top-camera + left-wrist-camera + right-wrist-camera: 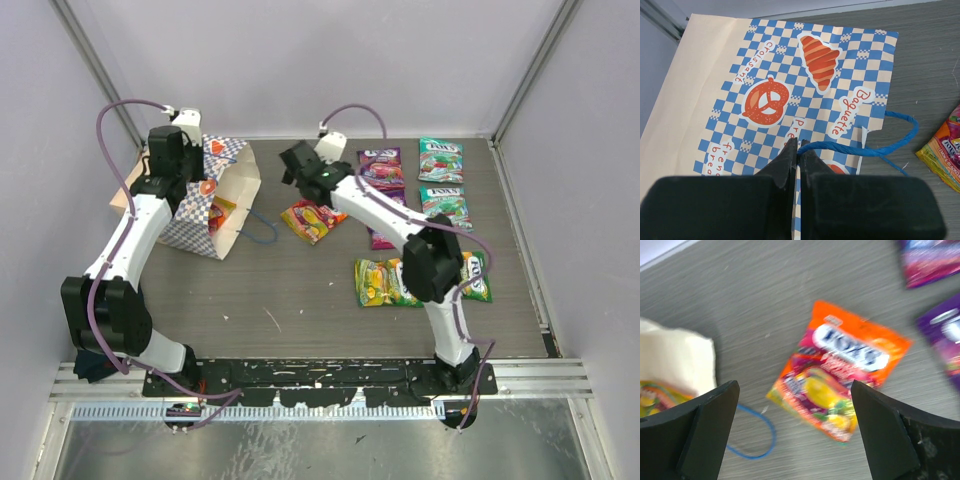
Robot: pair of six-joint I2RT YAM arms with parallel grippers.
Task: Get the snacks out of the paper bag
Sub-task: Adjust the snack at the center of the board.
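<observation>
The checkered paper bag (205, 215) lies on its side at the back left, mouth facing right. My left gripper (188, 165) is shut on its blue cord handle (880, 150), pinched at the fingertips (798, 146) over the bag's printed side (790, 75). One packet (222, 213) shows inside the mouth (652, 395). My right gripper (300, 175) is open and empty (795, 410), hovering over an orange-red snack packet (312, 220) (840, 375) on the table just outside the bag.
Other packets lie on the right half: two purple (380, 165), two teal (440, 158) (445, 205), yellow-green (385, 282), green (477, 277). The bag's second cord loop (262, 232) lies on the table. Walls close the back and sides.
</observation>
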